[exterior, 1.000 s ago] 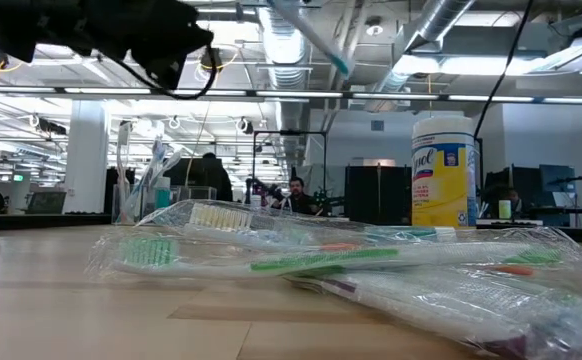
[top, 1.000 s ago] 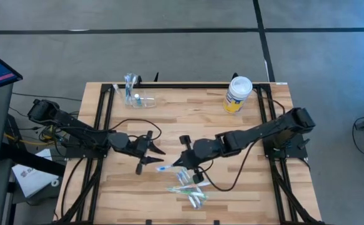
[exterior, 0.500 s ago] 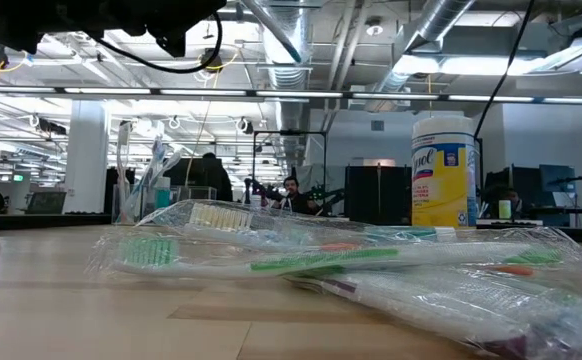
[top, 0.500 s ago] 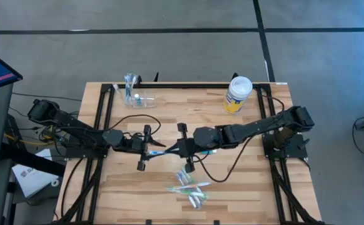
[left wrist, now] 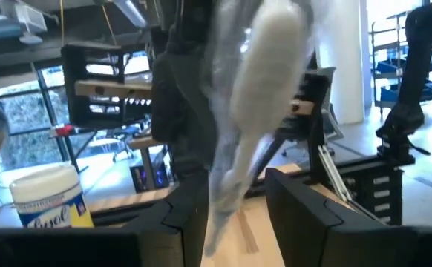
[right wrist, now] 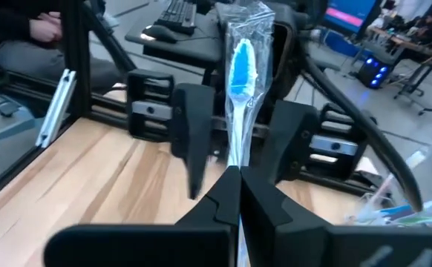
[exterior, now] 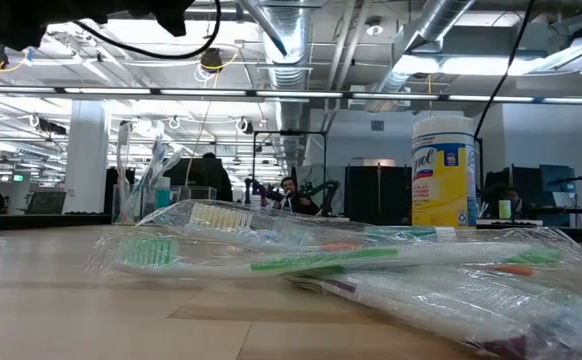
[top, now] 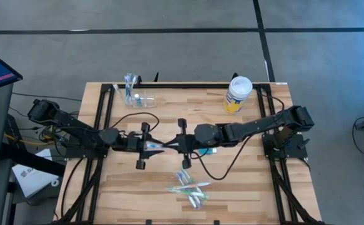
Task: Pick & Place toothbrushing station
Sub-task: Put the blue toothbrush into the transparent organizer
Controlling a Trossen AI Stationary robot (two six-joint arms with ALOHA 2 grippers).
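Fingers of the right gripper are pressed together on the handle of a blue-headed toothbrush in clear wrap. It has risen a little in mid-air, and the left gripper has come in head-on; its spread fingers now flank the brush without visibly closing. That looks like a handover starting. Further out lie wrapped toothbrushes. Well beyond stands a small clear plastic cup.

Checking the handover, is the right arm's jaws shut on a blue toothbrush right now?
Yes, the right gripper has its jaws closed on the wrapped blue toothbrush, which lies about level between the left gripper's open jaws.
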